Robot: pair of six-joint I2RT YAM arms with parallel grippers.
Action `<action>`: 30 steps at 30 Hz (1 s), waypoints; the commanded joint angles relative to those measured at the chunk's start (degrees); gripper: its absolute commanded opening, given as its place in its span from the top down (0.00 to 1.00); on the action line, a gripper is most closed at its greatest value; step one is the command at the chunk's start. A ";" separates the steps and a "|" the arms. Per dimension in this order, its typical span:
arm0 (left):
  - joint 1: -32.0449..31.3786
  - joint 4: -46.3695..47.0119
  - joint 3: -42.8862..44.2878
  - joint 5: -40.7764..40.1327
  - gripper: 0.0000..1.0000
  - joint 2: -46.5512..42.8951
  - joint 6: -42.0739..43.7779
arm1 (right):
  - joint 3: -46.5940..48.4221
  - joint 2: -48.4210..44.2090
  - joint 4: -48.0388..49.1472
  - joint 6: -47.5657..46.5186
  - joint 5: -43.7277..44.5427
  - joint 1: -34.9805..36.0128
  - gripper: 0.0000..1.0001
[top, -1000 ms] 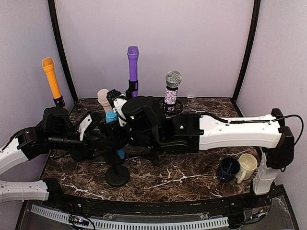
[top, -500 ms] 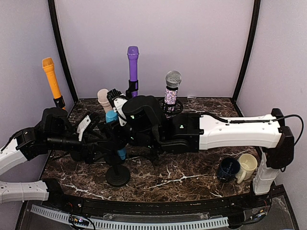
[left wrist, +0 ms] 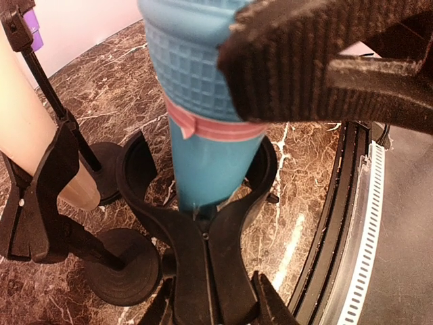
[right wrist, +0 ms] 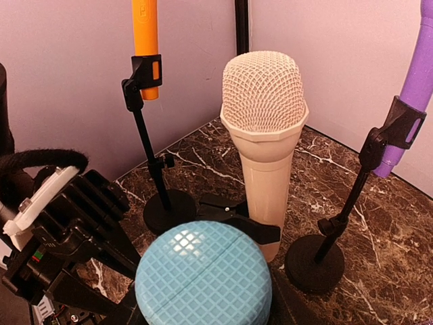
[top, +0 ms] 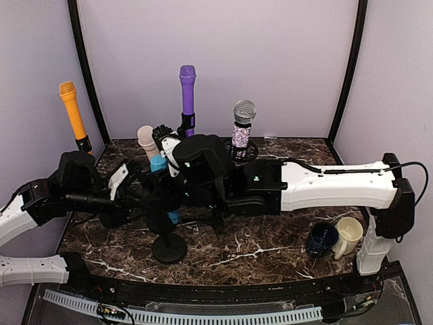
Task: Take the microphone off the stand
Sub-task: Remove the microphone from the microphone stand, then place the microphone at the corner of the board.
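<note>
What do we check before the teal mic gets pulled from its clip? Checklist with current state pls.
1. Seating: the teal mesh-headed microphone sits in the black spring clip: ok.
2. Grip: the right gripper has one ribbed pad against the head, but the opposite pad is hidden: cannot tell.
3. Brace: the left gripper is at the stand, closed on its clip: ok.
4. Footing: the round black stand base looks flat on the marble table: ok.
5. Lift path: the beige microphone stands close beside, so it is probably tight: not ok.
</note>
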 commanded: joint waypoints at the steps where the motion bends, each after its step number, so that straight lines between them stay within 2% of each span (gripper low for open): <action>1: 0.00 -1.57 1.79 0.65 0.92 0.04 0.41 | -0.48 -2.78 2.43 0.05 1.82 -0.34 0.90; 9: -0.02 -1.67 1.78 1.03 0.90 0.35 0.62 | -4.49 -6.46 -2.53 1.15 7.26 -0.35 0.91; 16: 0.01 -1.49 1.66 0.72 0.85 0.46 0.43 | -10.38 -11.66 -2.79 4.25 6.76 -0.34 0.92; 18: 0.04 -1.47 1.63 -0.19 0.74 0.38 -0.04 | -12.02 -13.25 -2.28 4.48 4.92 -0.34 0.92; 19: 0.06 -1.55 1.76 -0.82 0.60 0.33 -0.52 | -12.91 -14.06 -1.94 4.60 3.76 -0.34 0.92; 20: 0.05 -1.47 1.83 -1.07 0.54 0.26 -0.76 | -13.97 -14.95 -1.59 4.66 2.76 -0.33 0.93; 21: 0.02 -1.22 1.92 -1.46 0.41 0.04 -1.43 | -15.03 -15.96 -1.35 4.89 1.87 -0.34 0.93; 25: 0.05 -0.39 1.83 -1.81 0.17 -0.97 -3.18 | -19.62 -21.57 -1.58 6.48 -1.43 -0.34 0.94; 30: 0.00 -0.53 2.70 -3.60 0.13 -1.27 -6.34 | -25.91 -29.44 -4.91 11.85 -2.86 -0.35 0.94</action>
